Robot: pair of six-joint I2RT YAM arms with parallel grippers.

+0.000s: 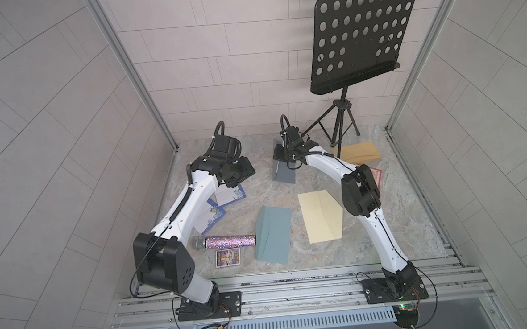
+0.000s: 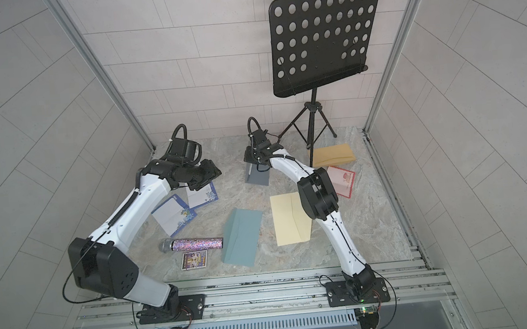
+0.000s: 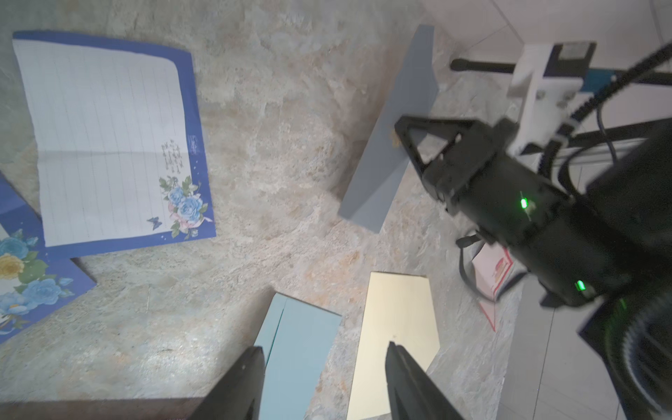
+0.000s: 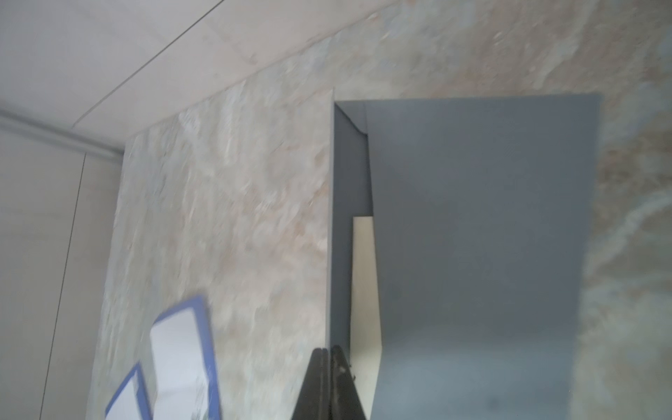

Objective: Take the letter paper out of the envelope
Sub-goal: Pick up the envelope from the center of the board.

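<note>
A grey envelope (image 1: pixel 284 174) (image 2: pixel 257 178) lies at the back middle of the table with one panel raised upright. My right gripper (image 4: pixel 329 351) (image 3: pixel 398 135) is shut on the edge of that raised grey flap. Inside the opened envelope (image 4: pixel 472 236), a strip of cream letter paper (image 4: pixel 365 291) shows in the right wrist view, right beside the shut fingers. My left gripper (image 3: pixel 325 347) (image 1: pixel 236 177) hangs open above the table to the left of the envelope (image 3: pixel 392 145), with nothing between its fingers.
Two blue-bordered floral sheets (image 3: pixel 109 138) (image 1: pixel 229 195) lie under the left arm. In front lie a teal envelope (image 1: pixel 274 235), a cream envelope (image 1: pixel 321 215), a glitter microphone (image 1: pixel 223 241) and a small card (image 1: pixel 227 258). At the back right are a music stand (image 1: pixel 364 35), a brown envelope (image 1: pixel 359 153) and a red-bordered sheet (image 2: pixel 342 180).
</note>
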